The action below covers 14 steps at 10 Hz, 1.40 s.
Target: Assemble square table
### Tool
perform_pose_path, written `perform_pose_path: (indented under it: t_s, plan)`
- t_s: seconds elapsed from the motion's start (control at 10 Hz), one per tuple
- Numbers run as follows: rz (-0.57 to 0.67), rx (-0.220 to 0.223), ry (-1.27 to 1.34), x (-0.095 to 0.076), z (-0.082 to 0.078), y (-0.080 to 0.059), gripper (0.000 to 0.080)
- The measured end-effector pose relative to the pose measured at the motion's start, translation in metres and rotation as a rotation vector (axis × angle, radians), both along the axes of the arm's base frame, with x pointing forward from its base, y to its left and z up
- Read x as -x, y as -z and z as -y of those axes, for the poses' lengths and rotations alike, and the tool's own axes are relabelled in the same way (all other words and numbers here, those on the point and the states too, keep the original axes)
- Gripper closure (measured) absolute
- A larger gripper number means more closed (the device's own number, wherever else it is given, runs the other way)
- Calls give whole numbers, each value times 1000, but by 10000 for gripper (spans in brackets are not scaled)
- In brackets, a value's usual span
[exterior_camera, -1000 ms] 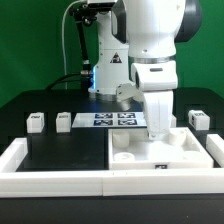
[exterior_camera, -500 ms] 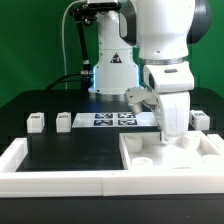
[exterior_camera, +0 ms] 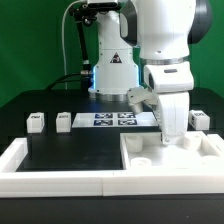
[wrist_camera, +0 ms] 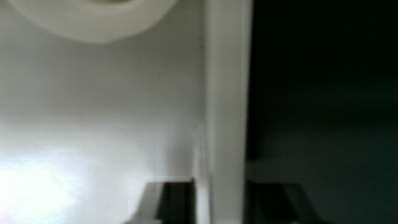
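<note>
Closely, gripper [exterior_camera: 172,137] straddling the square table's [exterior_camera: 165,180] rim wall — fingers [wrist_camera: 169,205] narrowly apart, clamped or loose cannot be told.

Square table slab [exterior_camera: 166,170] lies at front of black bench [exterior_camera: 70,142], on exterior view's right, just beside long white rim [exterior_camera: 50,166]. White arm [exterior_camera: 165,45] stands over slab. Claw [exterior_camera: 173,132] low at slab's far wall; finger spread not clear. Leg blocks behind: two [exterior_camera: 36,122] [exterior_camera: 64,121] on exterior view's left, one [exterior_camera: 198,119] on right near arm. Marker board [exterior_camera: 112,119] flat between them.
</note>
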State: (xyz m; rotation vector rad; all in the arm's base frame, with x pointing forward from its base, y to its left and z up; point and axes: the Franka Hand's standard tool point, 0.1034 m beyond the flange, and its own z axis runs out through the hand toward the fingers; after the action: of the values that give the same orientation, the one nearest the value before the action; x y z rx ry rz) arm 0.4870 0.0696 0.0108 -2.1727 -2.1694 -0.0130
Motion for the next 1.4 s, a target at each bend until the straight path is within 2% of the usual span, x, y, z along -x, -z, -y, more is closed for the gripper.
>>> perform_pose_path:
  t_s: [0.1, 0.2, 0.3, 0.4, 0.5, 0.8, 1.0, 1.2, 1.3, 1.4]
  plan:
    - [0, 0, 1, 0, 0, 0, 490]
    - [0, 0, 1, 0, 1, 0, 288]
    - [0, 0, 1, 0, 1, 0, 195]
    - [0, 0, 2, 0, 1, 0, 195]
    - [0, 0, 2, 0, 1, 0, 157]
    - [9, 4, 55, 3, 6, -4, 150]
    - [44, 9, 195, 13, 4, -23, 150]
    - [58, 17, 349, 23, -9, -44, 150]
    - [62, 18, 414, 25, -18, -50, 150]
    - [65, 17, 408, 25, -20, -51, 150]
